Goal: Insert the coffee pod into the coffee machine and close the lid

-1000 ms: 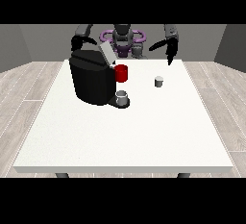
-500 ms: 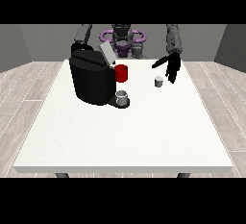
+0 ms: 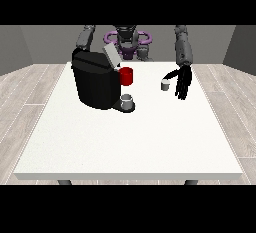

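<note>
Black coffee machine sitting on white worktop, lid standing open and tilted up. Red part showing at its front, grey cup sitting on the drip tray below. Small grey coffee pod standing on worktop, just beside the hand at the view's right, whose fingers are hanging straight down, holding nothing.

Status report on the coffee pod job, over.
Hand at view's right open beside coffee pod. Pod on table, ungrasped. Coffee machine lid up. Path clear.
</note>
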`<act>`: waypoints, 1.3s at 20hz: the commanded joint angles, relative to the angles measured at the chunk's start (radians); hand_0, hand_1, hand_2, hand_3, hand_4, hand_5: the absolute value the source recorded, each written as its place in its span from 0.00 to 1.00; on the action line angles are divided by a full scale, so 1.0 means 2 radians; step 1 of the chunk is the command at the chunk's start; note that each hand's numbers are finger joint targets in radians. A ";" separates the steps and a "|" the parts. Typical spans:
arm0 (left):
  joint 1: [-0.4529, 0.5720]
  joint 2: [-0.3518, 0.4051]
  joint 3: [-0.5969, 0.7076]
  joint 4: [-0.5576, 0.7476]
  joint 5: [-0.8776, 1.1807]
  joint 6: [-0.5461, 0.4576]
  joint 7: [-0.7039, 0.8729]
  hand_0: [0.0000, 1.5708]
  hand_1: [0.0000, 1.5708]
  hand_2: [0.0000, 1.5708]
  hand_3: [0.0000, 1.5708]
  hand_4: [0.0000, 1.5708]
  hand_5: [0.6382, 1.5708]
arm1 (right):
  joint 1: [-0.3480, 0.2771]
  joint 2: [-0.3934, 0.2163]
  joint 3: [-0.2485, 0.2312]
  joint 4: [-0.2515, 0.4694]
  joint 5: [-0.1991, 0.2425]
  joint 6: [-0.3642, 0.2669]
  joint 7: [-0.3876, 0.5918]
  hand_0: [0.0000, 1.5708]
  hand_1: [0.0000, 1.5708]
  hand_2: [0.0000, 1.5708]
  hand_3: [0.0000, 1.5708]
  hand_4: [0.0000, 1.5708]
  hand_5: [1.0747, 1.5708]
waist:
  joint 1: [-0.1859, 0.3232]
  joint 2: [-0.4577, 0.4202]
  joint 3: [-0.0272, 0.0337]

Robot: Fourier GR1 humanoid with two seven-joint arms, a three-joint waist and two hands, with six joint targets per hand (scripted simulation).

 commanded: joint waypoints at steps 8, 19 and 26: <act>-0.045 0.003 -0.019 0.096 -0.061 0.001 0.001 0.00 0.00 0.00 0.00 0.00 1.00 | -0.010 0.015 0.002 0.027 0.005 -0.018 -0.003 0.00 0.00 0.00 0.00 0.24 1.00 | -0.005 0.001 0.0001; -0.058 -0.001 -0.020 0.119 -0.080 0.006 -0.047 0.65 0.65 0.70 0.60 0.00 1.00 | -0.025 -0.015 -0.024 0.036 -0.012 -0.003 0.005 0.00 0.00 0.00 0.00 0.25 1.00 | -0.006 0.000 0.0001; -0.076 -0.037 -0.040 0.113 -0.107 0.025 -0.018 0.75 0.75 0.77 0.69 0.00 1.00 | -0.043 -0.003 -0.016 0.059 -0.009 -0.008 0.008 0.00 0.00 0.00 0.00 0.20 1.00 | -0.015 -0.014 0.0002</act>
